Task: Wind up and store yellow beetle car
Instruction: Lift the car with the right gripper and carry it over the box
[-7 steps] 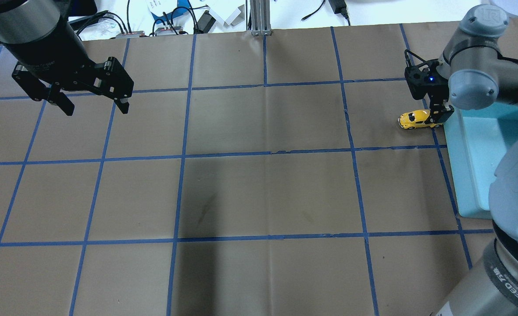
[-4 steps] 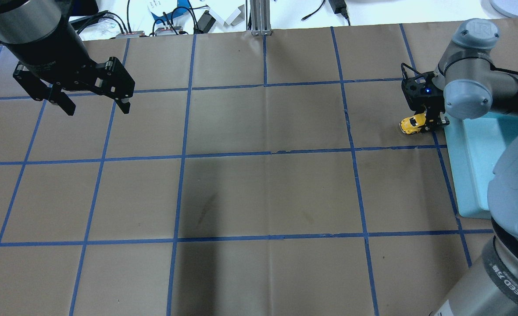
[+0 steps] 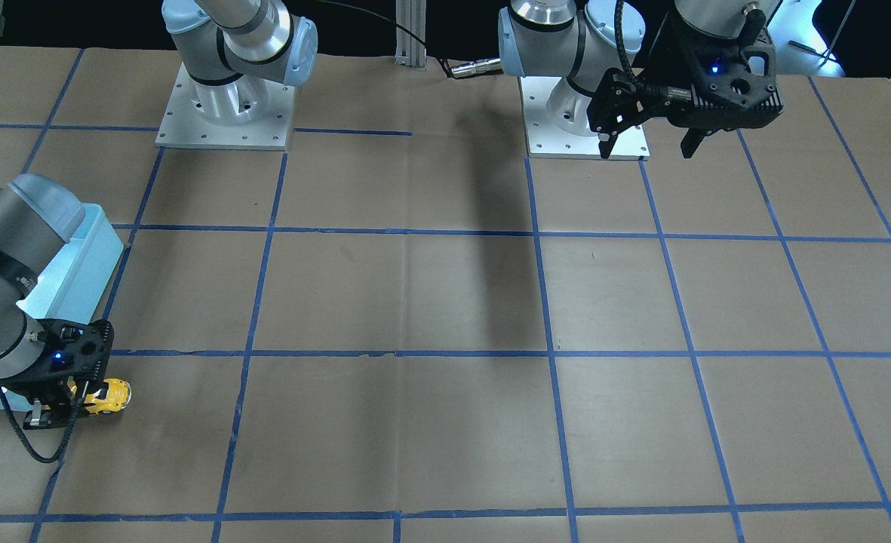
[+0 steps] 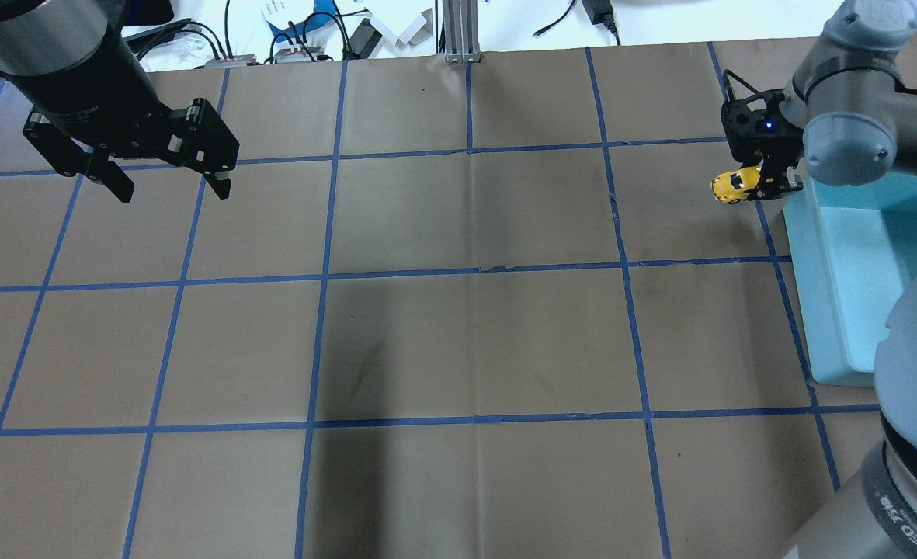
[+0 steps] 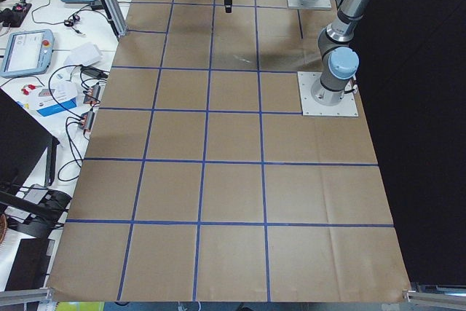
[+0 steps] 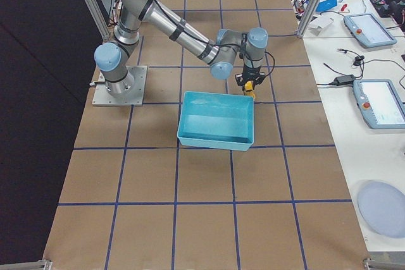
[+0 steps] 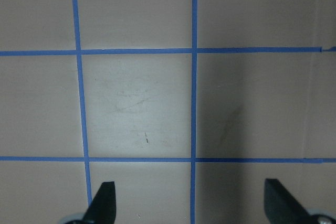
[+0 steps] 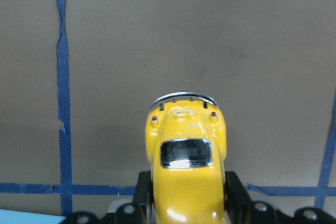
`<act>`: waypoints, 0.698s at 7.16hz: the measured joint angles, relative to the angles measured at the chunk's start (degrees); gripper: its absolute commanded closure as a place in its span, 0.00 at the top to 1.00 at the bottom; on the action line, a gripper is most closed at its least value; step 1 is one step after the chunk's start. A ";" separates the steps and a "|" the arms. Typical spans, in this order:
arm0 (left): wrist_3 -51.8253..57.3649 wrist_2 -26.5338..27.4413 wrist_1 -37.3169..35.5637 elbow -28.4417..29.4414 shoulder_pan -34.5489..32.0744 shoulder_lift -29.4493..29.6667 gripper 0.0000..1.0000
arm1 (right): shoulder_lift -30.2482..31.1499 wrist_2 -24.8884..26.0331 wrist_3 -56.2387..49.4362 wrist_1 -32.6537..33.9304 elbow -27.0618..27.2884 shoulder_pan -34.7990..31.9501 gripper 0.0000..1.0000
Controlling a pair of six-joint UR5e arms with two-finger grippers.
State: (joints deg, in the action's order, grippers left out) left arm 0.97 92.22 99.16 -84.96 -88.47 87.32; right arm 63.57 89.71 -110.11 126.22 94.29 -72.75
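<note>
The yellow beetle car (image 4: 736, 186) is tiny and glossy with dark windows. My right gripper (image 4: 761, 183) is shut on its sides, low over the brown paper, just left of the light blue bin (image 4: 854, 233). In the right wrist view the car (image 8: 186, 171) sticks out forward between the black fingers (image 8: 233, 190). It also shows in the front-facing view (image 3: 109, 396) and the exterior right view (image 6: 249, 86). My left gripper (image 4: 171, 192) hangs open and empty above the far left of the table; its spread fingertips (image 7: 102, 205) show in the left wrist view.
The bin (image 6: 215, 140) is empty and stands at the table's right edge, partly under my right arm. The table (image 4: 474, 334) is brown paper with a blue tape grid. Cables and boxes (image 4: 310, 35) lie beyond its far edge.
My right gripper has carried the car toward the table's far side, alongside the bin's left wall, and the car has turned in the view. The left arm has not moved.
</note>
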 measured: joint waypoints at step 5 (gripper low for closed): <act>-0.01 0.16 0.13 1.37 -0.15 0.52 1.00 | 5.79 -1.65 12.60 -4.38 -4.30 0.77 0.04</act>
State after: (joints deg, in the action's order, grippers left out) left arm 0.97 92.37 99.29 -83.59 -88.62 87.84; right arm 69.36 88.07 -97.51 121.83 89.99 -71.99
